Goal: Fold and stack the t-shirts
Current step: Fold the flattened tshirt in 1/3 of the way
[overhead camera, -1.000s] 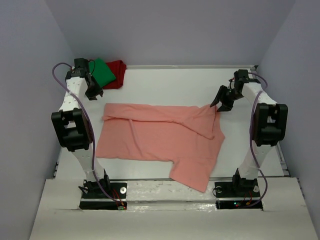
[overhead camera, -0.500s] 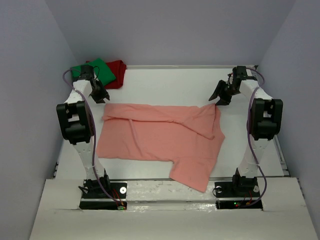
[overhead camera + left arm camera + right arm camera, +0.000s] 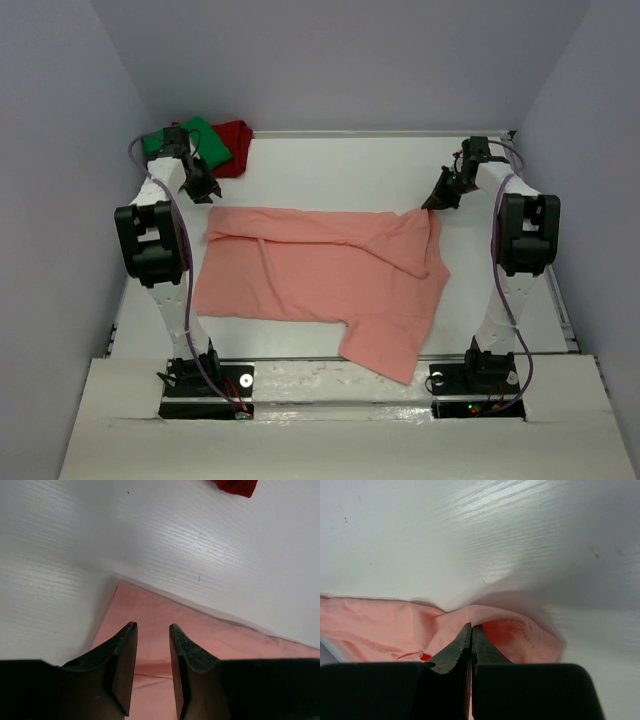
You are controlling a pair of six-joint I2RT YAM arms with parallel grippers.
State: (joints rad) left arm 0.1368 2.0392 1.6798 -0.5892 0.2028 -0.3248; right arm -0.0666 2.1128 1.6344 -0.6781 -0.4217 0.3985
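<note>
Right gripper (image 3: 471, 627) has clamped onto the salmon-pink t-shirt (image 3: 320, 275); left gripper (image 3: 152, 626) hovers unclenched.

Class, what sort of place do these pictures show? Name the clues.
Probably a robotics lab test cell: left arm and right arm bolted to a white table, plain walls around it, a salmon-pink t-shirt spread out.

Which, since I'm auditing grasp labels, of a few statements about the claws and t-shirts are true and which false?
1. The right claw is shut on the salmon-pink t-shirt. True.
2. The left claw also grips that shirt. False: it is open over the shirt's corner, with nothing between its fingers.
3. The green t-shirt lies on the salmon-pink one. False: it sits apart, at the far left corner of the table.
4. The dark red t-shirt lies right beside the green one. True.
</note>
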